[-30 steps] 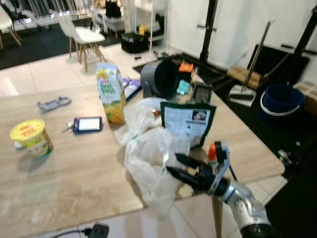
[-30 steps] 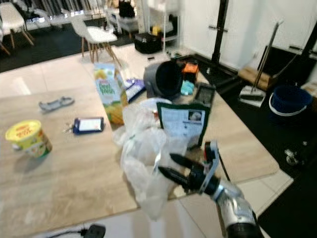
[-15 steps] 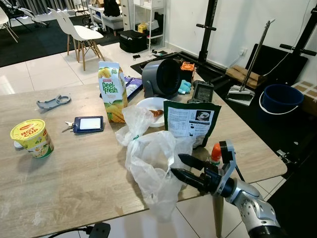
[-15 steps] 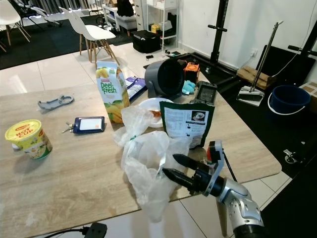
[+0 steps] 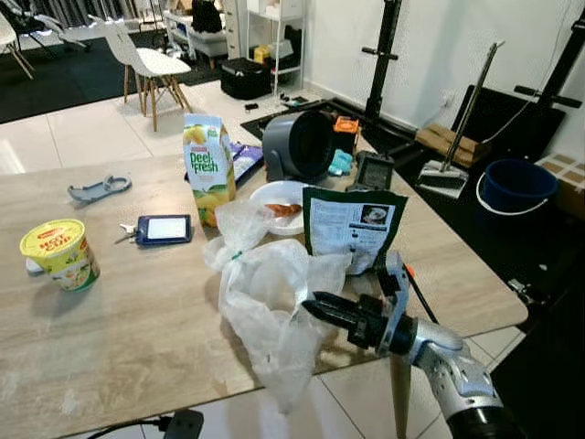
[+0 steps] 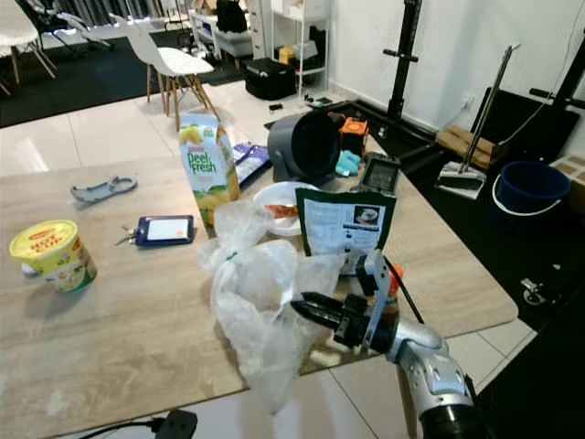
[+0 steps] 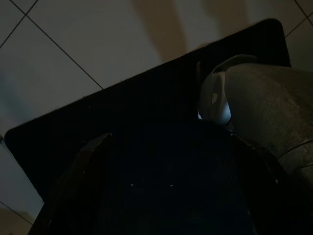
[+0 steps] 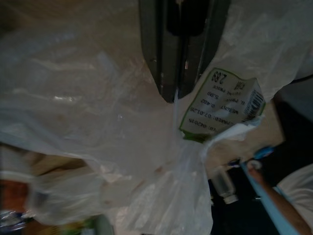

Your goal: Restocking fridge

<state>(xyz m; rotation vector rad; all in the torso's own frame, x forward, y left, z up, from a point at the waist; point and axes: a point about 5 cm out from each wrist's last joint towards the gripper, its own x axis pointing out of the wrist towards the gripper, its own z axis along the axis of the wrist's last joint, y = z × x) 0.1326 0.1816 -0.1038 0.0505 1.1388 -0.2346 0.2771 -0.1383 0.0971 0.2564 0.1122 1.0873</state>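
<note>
A crumpled clear plastic bag with a green-edged price label lies at the front edge of the wooden table and hangs over it. My right gripper reaches in from the right, and its fingers are shut on a fold of the bag. Behind the bag stand a Peel Fresh juice carton and a dark green pouch, both upright. A yellow cup of noodles sits at the table's left. The left wrist view is dark, with floor tiles and a black mat.
A white plate with food and a grey round appliance sit behind the pouch. Keys with a blue card holder lie mid-table. A blue bucket and mop stand on the floor at right, white chairs at the back.
My right gripper's fingers, spread apart before, have come together on the plastic bag. The gripper has shifted a little left, and the bag has bunched leftward with it.
</note>
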